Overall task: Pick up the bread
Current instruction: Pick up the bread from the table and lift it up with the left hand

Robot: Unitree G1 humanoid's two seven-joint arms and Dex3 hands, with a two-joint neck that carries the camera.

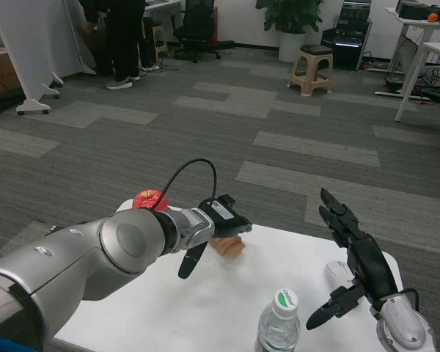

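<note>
Golden-brown bread roll (229,248) lying on the white table (205,308), toward the far edge, right under the black left hand (214,224). Fingers spread over the roll, one hanging down beside it; whether already clasping or only covering, impossible to tell. Best to close evenly round the sides before lifting straight up. Red apple (149,199) just behind the forearm, clear plastic bottle (279,326) near the front; free space between. Black right hand (352,257) waiting at right, fingers apart, holding nothing.
</note>
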